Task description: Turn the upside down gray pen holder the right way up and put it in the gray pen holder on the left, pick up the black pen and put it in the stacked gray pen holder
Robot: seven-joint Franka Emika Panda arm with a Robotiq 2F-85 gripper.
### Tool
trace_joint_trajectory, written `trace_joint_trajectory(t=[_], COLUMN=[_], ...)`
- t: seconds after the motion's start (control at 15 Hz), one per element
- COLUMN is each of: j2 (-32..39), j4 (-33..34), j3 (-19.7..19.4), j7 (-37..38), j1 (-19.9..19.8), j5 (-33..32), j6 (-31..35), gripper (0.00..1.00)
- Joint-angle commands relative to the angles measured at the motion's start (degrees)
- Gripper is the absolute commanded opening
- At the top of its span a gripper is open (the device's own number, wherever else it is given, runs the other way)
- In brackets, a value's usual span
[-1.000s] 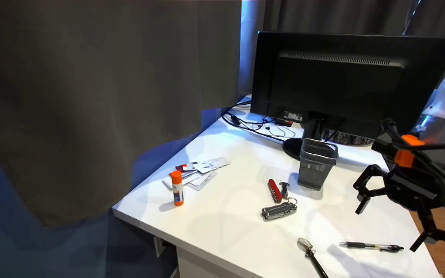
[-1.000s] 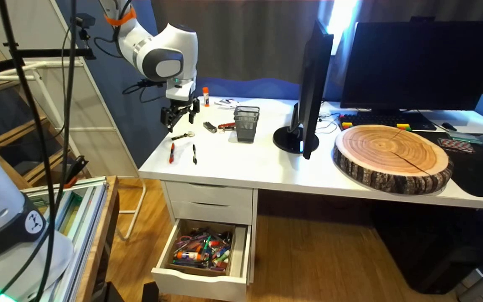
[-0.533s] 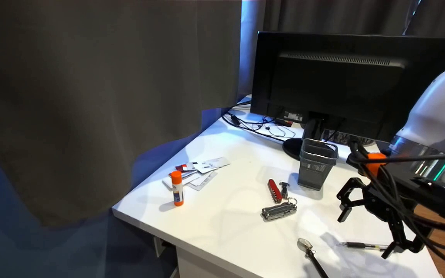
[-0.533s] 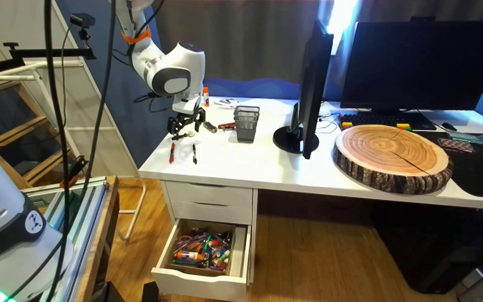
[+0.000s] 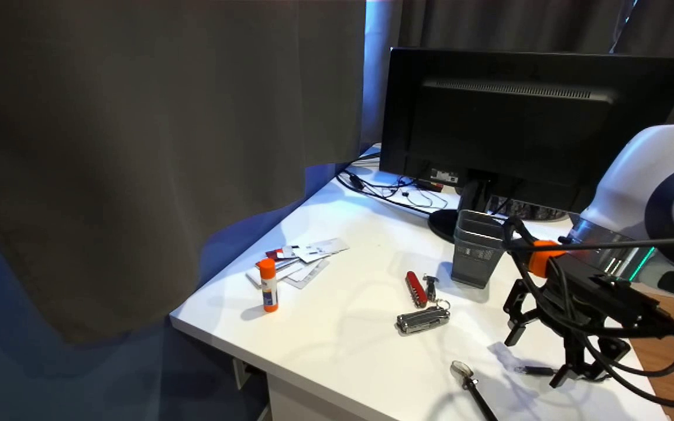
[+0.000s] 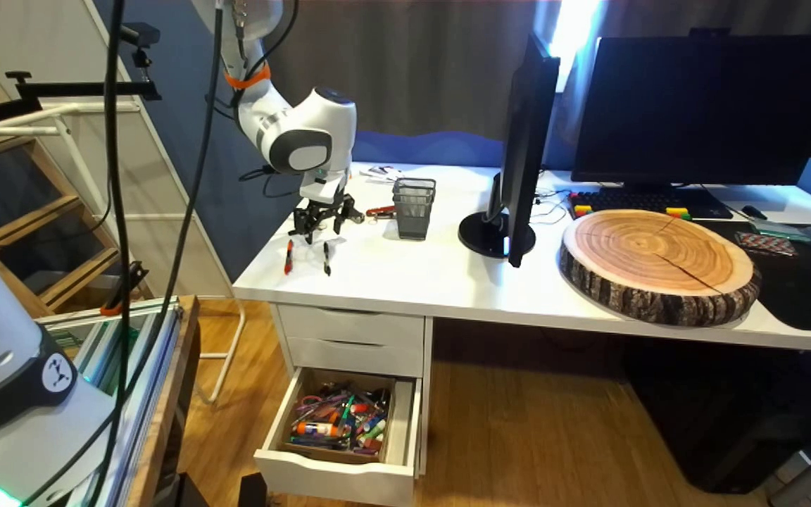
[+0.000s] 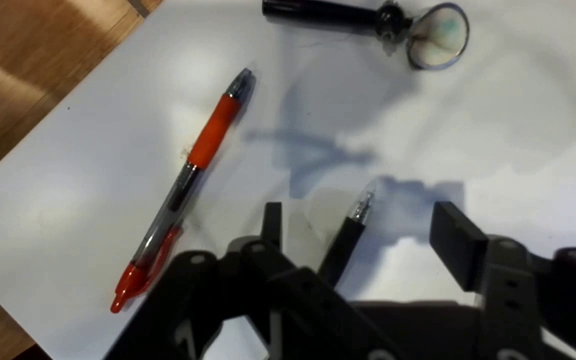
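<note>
Pincer [image 7: 360, 234] is hanging above the bench [image 6: 377, 274], its jaws standing well apart and grasping nothing. Between them in the wrist view, lower down, the black pen [image 7: 345, 245] is lying flat on the bench, its tip and grip showing, its rear hiding behind the pincer. I am judging it light and stiff, tough enough for a firm squeeze, but round and liable to roll if one jaw is touching first. Its dark grip is promising better purchase than the barrel, so I am favouring a hold across the shaft just behind that grip, near the likely balance point.

Further right, in an exterior view, the holders [image 6: 414, 218] are standing upright, one apparently sitting inside the other, so I am taking the stacking as done and the pen as the remaining job. They are looking thin-walled and light, which is making a bumped rim risky.

The bench is running white and smooth, offering little to stop a rolling pen. Going rightward, the robot's base [image 6: 25, 454] is standing far left; a red pen [image 6: 288, 257] is lying beside the black one, not touching; a drawer [image 6: 338, 479] is standing pulled out, clutter [image 6: 342, 419] lying in it; a curtain [image 6: 412, 77] is hanging behind. Beyond the holders, a monitor [image 6: 533, 141] is showing its edge, a wood slab [image 6: 659, 253] is resting on the bench, and a screen [image 6: 708, 105] is standing behind it.
</note>
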Motion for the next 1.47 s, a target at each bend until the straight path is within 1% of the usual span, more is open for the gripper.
trace_joint_trajectory(t=[0.0, 0.4, 0.47, 0.6, 0.67, 0.8, 0.93, 1.13, 1.27, 1.33, 1.4], j2=[1.92, 2.73, 2.65, 2.21, 2.01, 0.84, -1.79, -5.97, -8.10, -9.30, -11.47], j4=[2.18, 2.77, 2.64, 2.21, 1.97, 1.06, -0.77, -3.61, -4.63, -5.00, -6.05], j3=[-1.03, -1.26, -0.50, 0.39, 0.89, 2.18, 4.05, 10.56, 16.05, 18.04, 17.12], j7=[2.54, 3.47, 3.05, 2.65, 2.33, 1.63, -0.10, -5.31, -10.84, -13.21, -13.85], j1=[1.10, 0.99, 0.16, -0.99, -1.65, -3.30, -5.99, -13.63, -19.68, -22.04, -21.87], j5=[-0.43, -0.47, 0.11, 0.78, 1.11, 1.79, 1.83, 5.39, 10.40, 13.19, 13.98], j6=[0.19, -0.31, -0.07, 0.01, 0.21, 0.29, -0.66, 0.66, 0.99, 0.20, -1.48], gripper=[0.47, 0.05, 0.01, 0.00, 0.03, 0.03, 0.03, 0.03, 0.03, 0.03, 0.03])
